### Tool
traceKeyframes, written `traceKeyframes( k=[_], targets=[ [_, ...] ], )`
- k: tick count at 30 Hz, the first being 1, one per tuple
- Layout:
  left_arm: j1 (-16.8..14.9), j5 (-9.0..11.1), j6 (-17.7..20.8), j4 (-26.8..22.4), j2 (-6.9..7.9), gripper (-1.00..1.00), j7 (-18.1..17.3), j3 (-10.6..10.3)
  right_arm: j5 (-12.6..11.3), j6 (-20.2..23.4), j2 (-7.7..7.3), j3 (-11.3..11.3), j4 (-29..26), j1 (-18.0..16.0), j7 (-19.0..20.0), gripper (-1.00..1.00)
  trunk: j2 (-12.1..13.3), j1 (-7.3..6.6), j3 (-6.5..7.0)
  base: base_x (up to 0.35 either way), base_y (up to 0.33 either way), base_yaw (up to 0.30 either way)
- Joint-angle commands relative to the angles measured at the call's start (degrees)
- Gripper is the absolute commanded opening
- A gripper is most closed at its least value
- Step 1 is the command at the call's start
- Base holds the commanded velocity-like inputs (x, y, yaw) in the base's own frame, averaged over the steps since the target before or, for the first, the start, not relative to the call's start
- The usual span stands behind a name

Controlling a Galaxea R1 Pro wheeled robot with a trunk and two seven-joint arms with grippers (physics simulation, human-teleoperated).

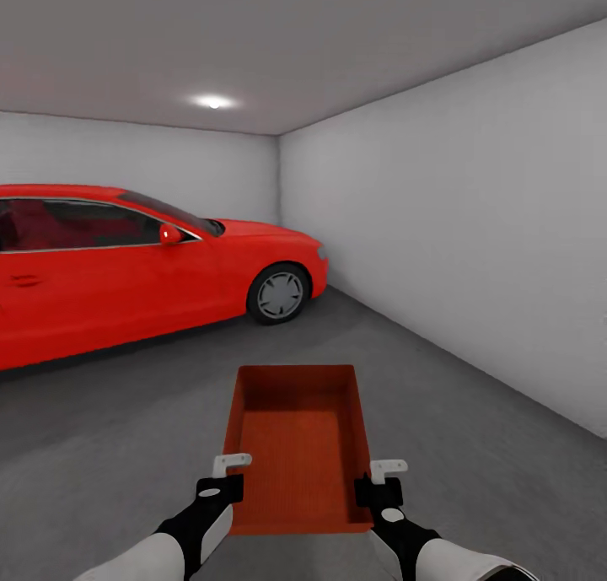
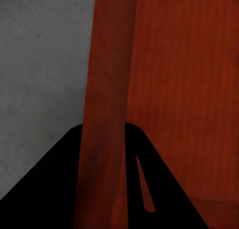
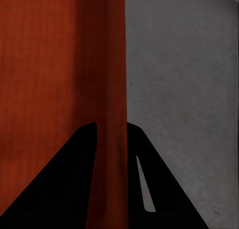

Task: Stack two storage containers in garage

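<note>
container [image 1: 297, 446]: in garage, carried level above floor [image 1: 472, 446]
left claw [image 1: 221, 478]: pinching left wall
right claw [image 1: 381, 482]: pinching right wall; two-sided hold prevents tipping
car [image 1: 126, 265]: 10 o'clock

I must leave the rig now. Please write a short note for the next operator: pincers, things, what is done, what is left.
Left pincer: shut on the storage container's left wall.
Right pincer: shut on its right wall.
The container is carried open side up, above the concrete floor. Red car ahead to the left.
Done: one container is in the garage.
Left: put it down, then stack the second on top.
</note>
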Motion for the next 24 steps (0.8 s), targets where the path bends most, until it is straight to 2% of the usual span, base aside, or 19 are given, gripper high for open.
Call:
traceKeyframes(
  k=[1,24],
  targets=[
    [-0.1,3.7,0.1,-0.2,3.92,-1.0,0.3,1.8,0.1,-0.2,-0.25,-3.4,-0.1,0.0,0.1,-1.0,-0.1,0.04,-0.08,0.322,0.148,-0.285],
    [-0.1,3.7,0.1,-0.2,3.87,-1.0,0.3,1.8,0.1,-0.2,-0.27,-3.4,-0.1,0.0,0.1,-1.0,-0.1,0.04,-0.08,0.322,0.152,-0.285]
  ],
)
